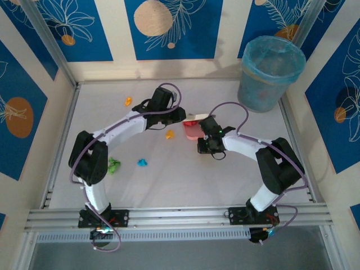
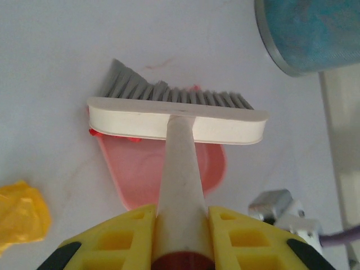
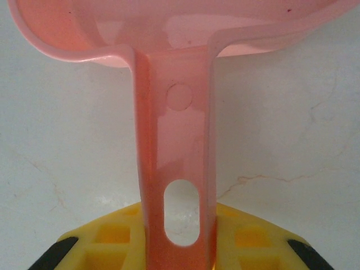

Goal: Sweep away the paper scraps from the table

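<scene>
top external, we see small crumpled paper scraps loose on the flat white table, one orange between the arms, a cyan wad and green wad nearer the left base, and in wrist views left gripper clamped on cream bristle brush, right gripper clamped on pink plastic dustpan.

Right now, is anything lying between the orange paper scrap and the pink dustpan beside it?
Nothing visible: only bare table separates the orange scrap from the dustpan. The brush sits over the dustpan's open edge, though.
</scene>
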